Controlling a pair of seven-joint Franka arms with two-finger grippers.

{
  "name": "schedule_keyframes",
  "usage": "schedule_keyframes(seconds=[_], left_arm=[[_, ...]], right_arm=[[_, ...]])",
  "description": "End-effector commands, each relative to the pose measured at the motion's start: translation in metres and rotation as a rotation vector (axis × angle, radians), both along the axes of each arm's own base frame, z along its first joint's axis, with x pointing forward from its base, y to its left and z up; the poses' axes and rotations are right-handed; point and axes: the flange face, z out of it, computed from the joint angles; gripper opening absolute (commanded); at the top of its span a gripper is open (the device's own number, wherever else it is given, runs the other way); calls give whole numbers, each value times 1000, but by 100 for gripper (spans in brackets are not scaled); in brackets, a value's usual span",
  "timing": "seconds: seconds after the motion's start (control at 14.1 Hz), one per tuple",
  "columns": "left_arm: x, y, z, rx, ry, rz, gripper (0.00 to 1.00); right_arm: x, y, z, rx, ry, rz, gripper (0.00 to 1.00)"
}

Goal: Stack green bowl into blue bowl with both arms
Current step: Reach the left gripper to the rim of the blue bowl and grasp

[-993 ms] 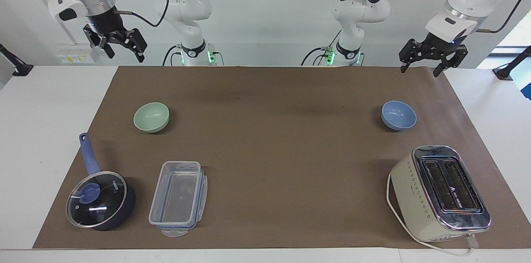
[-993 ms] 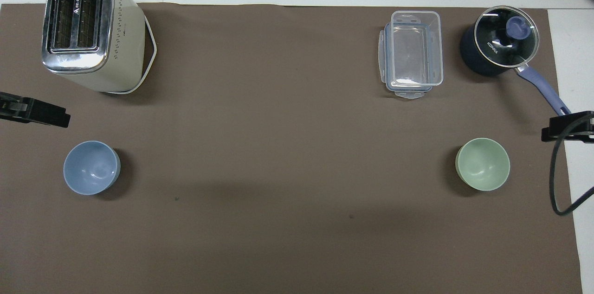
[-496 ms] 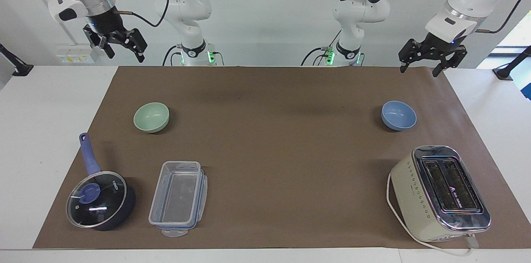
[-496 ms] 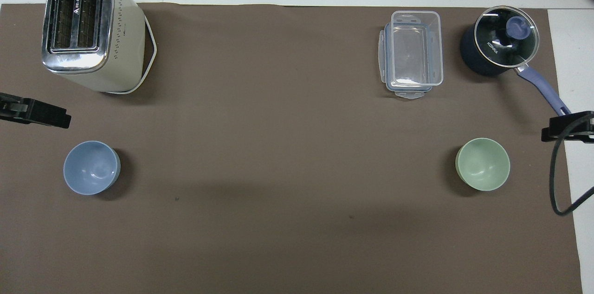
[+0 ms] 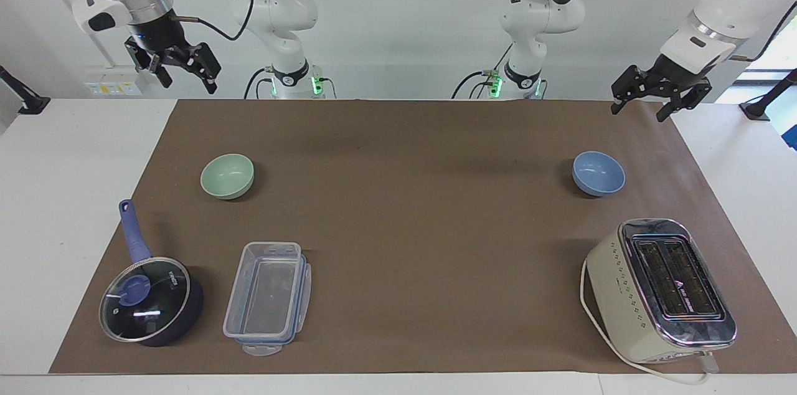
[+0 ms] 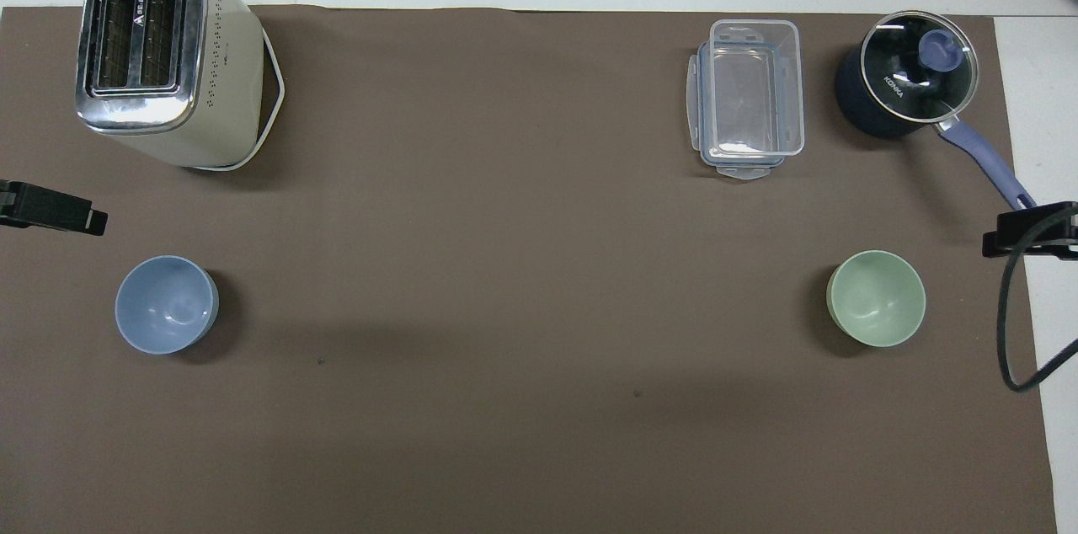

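Observation:
The pale green bowl (image 5: 227, 176) (image 6: 876, 298) stands upright and empty on the brown mat toward the right arm's end. The blue bowl (image 5: 598, 173) (image 6: 166, 304), also upright and empty, stands toward the left arm's end. My right gripper (image 5: 187, 78) hangs high over the table's right side, about midway between front and back, open and holding nothing, well apart from the green bowl. My left gripper (image 5: 639, 111) hangs open and empty over the mat's left side, about midway between front and back, above the blue bowl's end. In the overhead view only a black fingertip of each gripper shows at the side edges.
A cream toaster (image 5: 660, 289) with its cord stands farther from the robots than the blue bowl. A lidded dark-blue saucepan (image 5: 149, 301) and a clear plastic container (image 5: 268, 292) stand farther from the robots than the green bowl. The brown mat (image 5: 411, 227) lies bare between the bowls.
My left gripper has drifted outward toward its own end of the table, still open. The right gripper and both bowls have stayed where they were.

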Motion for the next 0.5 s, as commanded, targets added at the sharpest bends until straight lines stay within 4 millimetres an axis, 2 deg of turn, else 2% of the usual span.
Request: schedule_keyframes(seconds=[0.0,0.43], left_arm=[[-6,27,-24,-48,-16,-7,100],[-16,97,-83,-123,-60,-28,100]], right_arm=[[-7,-2,0,23,3,-10,100],[-7,-2,0,23,3,-10,100]])
